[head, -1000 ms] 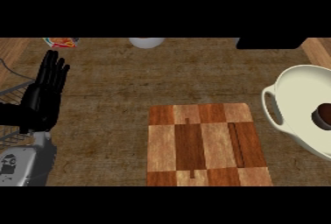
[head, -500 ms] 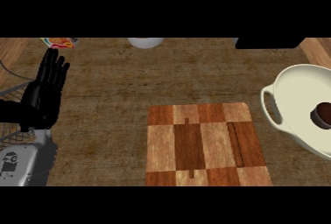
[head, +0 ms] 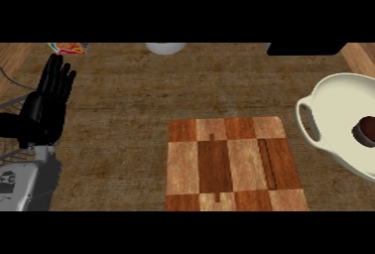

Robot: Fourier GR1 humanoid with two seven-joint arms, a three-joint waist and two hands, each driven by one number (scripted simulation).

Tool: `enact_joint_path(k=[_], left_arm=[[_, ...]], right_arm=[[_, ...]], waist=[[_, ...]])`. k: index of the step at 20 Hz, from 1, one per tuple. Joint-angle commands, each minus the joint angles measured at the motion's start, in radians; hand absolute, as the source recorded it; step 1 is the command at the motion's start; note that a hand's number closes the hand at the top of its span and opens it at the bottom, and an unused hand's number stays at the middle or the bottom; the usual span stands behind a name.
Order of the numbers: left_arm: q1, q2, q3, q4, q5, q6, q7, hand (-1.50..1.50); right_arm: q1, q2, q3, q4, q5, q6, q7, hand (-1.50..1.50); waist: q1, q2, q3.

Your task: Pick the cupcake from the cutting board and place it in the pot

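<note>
The cutting board [head: 233, 163] lies bare in the middle of the counter [head: 132, 99], with nothing standing on its checkered wood. The cream pot [head: 337, 124] sits at the right edge of the view, one loop handle turned toward the board, and a dark round shape rests inside it against the pale floor; that looks to be the cupcake [head: 364, 131], though it is cut off by the edge and shows little detail. The left hand [head: 48, 101] is at the left side, fingers straight and pointing up, holding nothing, resting well apart from both board and pot. The right hand shows nowhere in the view, so its fingers cannot be described. Judged from how things lie, the placing step appears done: the cupcake is in the pot and not on the board. What remains calls for little, most likely only keeping the arms away from the pot so its rim is not knocked. At the far edge sit a pale round dish [head: 165, 47], a colourful packet [head: 68, 47] and a black block [head: 304, 48].
</note>
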Motion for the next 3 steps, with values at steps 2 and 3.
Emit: enact_joint_path(k=[2, 3], left_arm=[[0.034, -0.046, -0.028, -0.022, -0.031, 0.027, -0.017, 0.0], [0.038, -0.02, -0.015, -0.064, -0.021, 0.015, 0.012, 0.0]], right_arm=[[0.186, 0.028, 0.03, -0.062, -0.206, -0.05, -0.155, -1.5], [0.215, 0.012, -0.064, -0.1, -0.251, 0.029, -0.132, -1.5]], waist=[[-0.001, -0.001, 0.0], [-0.003, -0.002, 0.0]])
